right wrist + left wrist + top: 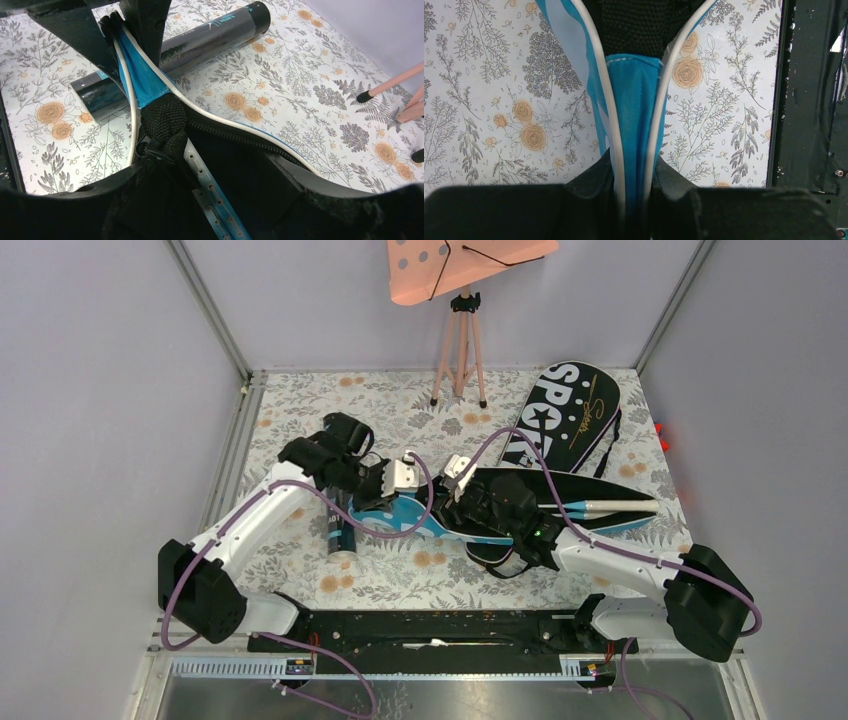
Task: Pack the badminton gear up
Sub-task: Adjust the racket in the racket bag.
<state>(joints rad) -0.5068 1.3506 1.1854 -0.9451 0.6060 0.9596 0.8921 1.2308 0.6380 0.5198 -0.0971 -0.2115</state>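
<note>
Top external view: the floral table (300,430) is crossed by the blue bag (390,516), black SPORT bag (570,410) laid behind at right, black tube (342,530) just beside its left end. That end is pinched tight by the left gripper (634,180); the right gripper (207,175) is parked over a racket hoop (212,200) at the zipper (235,137), part open.

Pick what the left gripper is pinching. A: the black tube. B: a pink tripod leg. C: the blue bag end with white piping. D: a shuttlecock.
C: in the left wrist view the left gripper clamps the blue bag end; the black tube lies free beside it in the top external view.
</note>
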